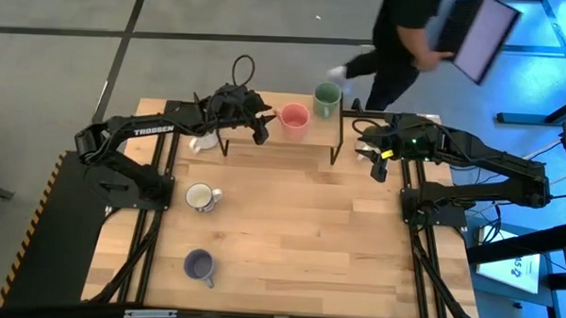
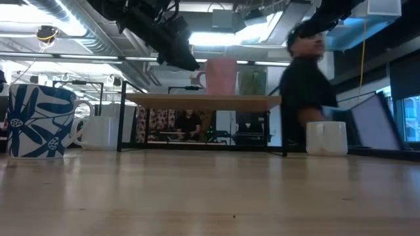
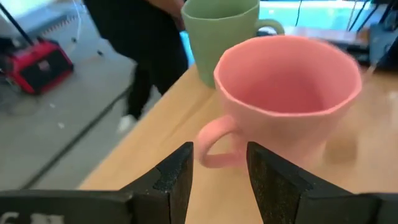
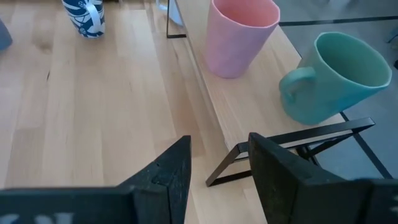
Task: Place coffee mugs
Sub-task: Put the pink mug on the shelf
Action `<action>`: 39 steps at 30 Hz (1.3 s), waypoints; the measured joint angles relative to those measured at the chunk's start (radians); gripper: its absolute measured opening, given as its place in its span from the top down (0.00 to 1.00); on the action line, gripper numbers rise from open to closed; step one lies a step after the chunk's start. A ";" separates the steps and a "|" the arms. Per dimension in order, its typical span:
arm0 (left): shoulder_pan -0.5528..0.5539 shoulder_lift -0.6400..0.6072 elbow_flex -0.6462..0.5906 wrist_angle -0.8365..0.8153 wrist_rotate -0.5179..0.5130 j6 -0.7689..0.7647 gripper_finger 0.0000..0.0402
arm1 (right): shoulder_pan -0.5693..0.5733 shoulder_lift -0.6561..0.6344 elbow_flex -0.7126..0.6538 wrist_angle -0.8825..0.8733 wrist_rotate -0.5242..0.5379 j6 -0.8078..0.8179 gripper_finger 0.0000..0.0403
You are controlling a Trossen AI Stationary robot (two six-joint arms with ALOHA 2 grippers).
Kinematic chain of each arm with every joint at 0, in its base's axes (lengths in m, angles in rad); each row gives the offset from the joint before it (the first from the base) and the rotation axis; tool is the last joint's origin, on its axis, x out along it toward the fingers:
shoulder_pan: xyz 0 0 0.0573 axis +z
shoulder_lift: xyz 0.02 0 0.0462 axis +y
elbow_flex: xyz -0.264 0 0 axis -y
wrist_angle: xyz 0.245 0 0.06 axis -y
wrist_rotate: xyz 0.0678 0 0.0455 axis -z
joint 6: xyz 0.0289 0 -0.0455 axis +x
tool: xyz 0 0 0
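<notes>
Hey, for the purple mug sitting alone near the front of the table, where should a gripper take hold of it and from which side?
Probably best to come straight down on the purple mug and pinch its rim wall on the side away from the handle. It stands upright with the mouth open to the top, and the handle sticks out toward the table's front edge. The left gripper, now open at the shelf, is on its side.

Overhead ceiling lights (image 2: 223,39) give even, bright illumination; the person (image 2: 308,85) shows motion blur; near mug (image 3: 289,93) appears slightly soft.
</notes>
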 joint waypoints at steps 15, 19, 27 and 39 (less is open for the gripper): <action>0.206 0.070 0.002 0.061 0.391 0.149 0.64 | 0.000 0.000 0.001 0.000 -0.019 0.105 0.64; 0.227 0.118 0.000 0.064 0.499 0.156 0.64 | 0.000 0.000 0.001 0.000 -0.019 0.129 0.64; 0.227 0.149 0.000 0.163 0.588 0.156 0.64 | 0.000 0.000 0.001 0.001 -0.018 0.174 0.64; 0.189 0.172 0.000 0.182 0.648 0.143 0.66 | 0.000 0.002 0.001 0.002 -0.010 0.187 0.64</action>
